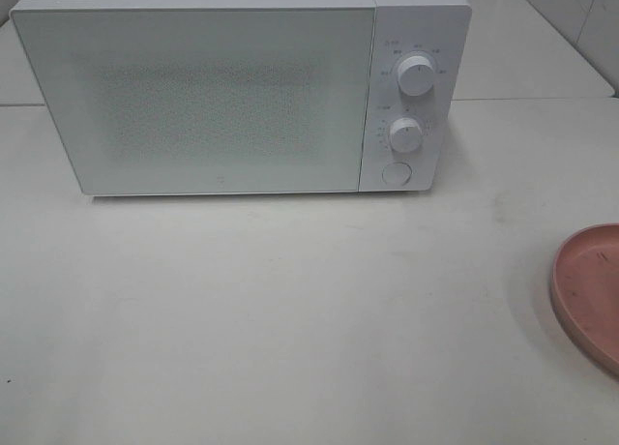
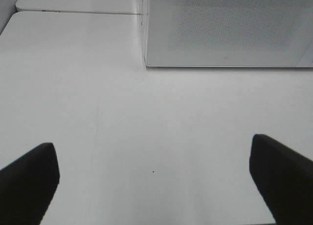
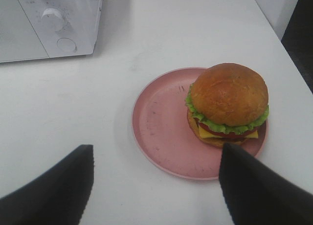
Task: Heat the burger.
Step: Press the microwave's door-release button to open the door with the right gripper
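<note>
The burger, with a golden-brown bun, green lettuce, cheese and tomato, sits on a round pink plate in the right wrist view. In the exterior high view only the plate's edge shows at the right border; the burger is out of that view. A white microwave stands at the back with its door shut. My right gripper is open, a little short of the plate. My left gripper is open and empty above the bare table, facing the microwave's front left corner. Neither gripper shows in the exterior high view.
The microwave has two round knobs and a round button on its right panel. The white table has a seam behind the microwave. A dark gap lies past the table's edge by the plate.
</note>
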